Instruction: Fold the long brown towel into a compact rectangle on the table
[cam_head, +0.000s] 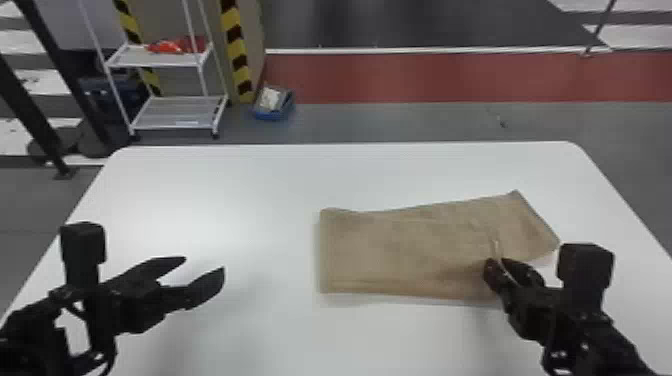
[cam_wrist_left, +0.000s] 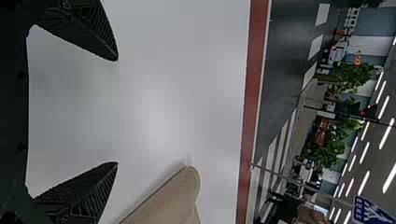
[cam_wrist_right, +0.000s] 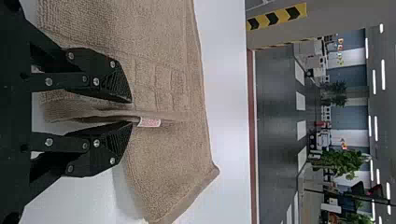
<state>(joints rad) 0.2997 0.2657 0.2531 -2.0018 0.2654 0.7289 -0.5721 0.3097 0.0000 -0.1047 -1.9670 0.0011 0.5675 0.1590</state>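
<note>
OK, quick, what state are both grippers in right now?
Left black two-fingered gripper: wide open, empty.
Right black two-fingered gripper: narrowly open, with a raised fold of the brown cloth towel between its fingers.

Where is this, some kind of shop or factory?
Perhaps an indoor test hall or showroom. Beyond the white table are a wheeled white rack, a column with yellow-and-black hazard stripes, and a mock road with crosswalk stripes.
</note>
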